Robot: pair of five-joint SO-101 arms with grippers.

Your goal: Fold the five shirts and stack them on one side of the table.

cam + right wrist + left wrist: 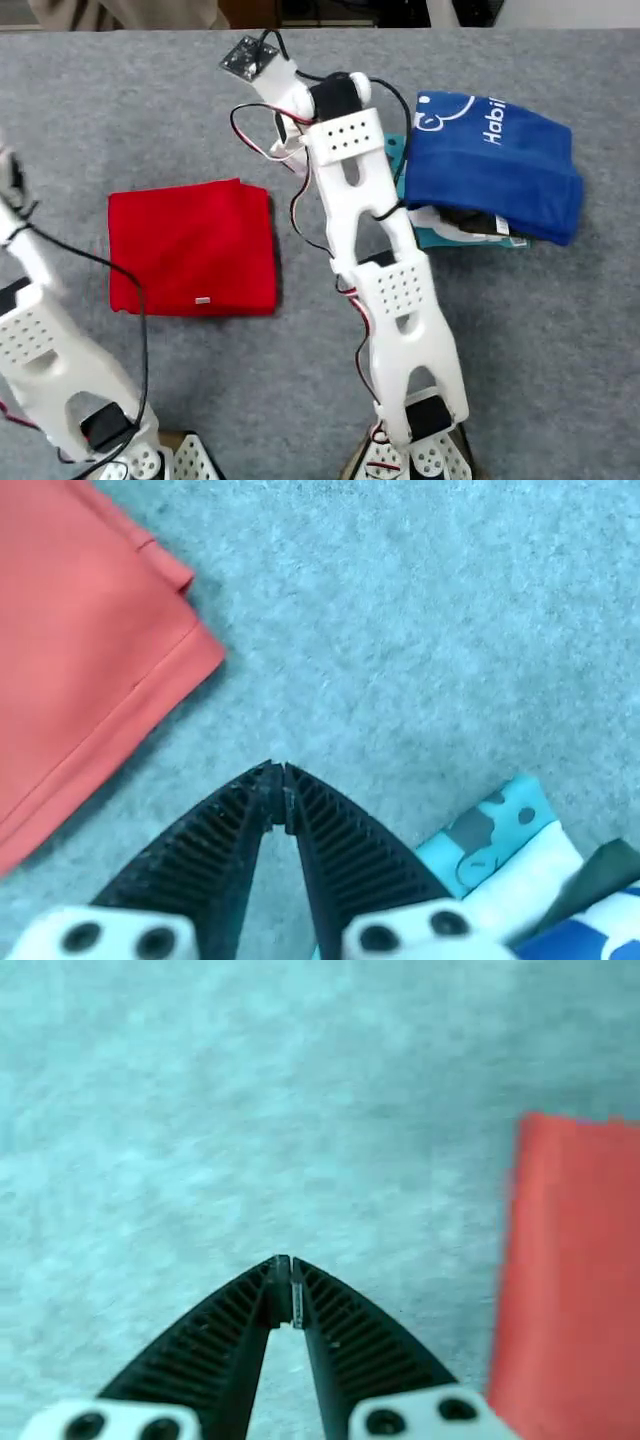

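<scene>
The red shirt (192, 248) lies folded and flat on the grey table (120, 120), on the left half, between my two arms. It is almost a square, only a little longer across the table than toward me, and its edges run nearly parallel to the table edges, with a slight tilt. The surface is smooth. A small white label (202, 300) sits near the edge that faces the arm bases, and the left lower corner is a bit rounded. In the right wrist view I see one corner of it with a stitched hem and a second layer just under the top one.

The blue shirt (495, 160) is on top of the stack (470, 225) at the right far part of the table. Its long axis also goes across the table, tilted somewhat, and its right end hangs down over the pile. It has white print at the far left corner. Under it a teal shirt (440, 236) with a white pattern sticks out on the near side, together with a dark cloth (470, 216); how many layers are there I cannot tell.

The right arm (400, 290) stretches between the red shirt and the stack. The right gripper (277, 795) is pressed together with nothing in it, above bare table. The left gripper (283, 1290) is also pressed together and holds nothing, beside the red shirt and apart from it. The left arm (40, 340) stands at the left edge.
</scene>
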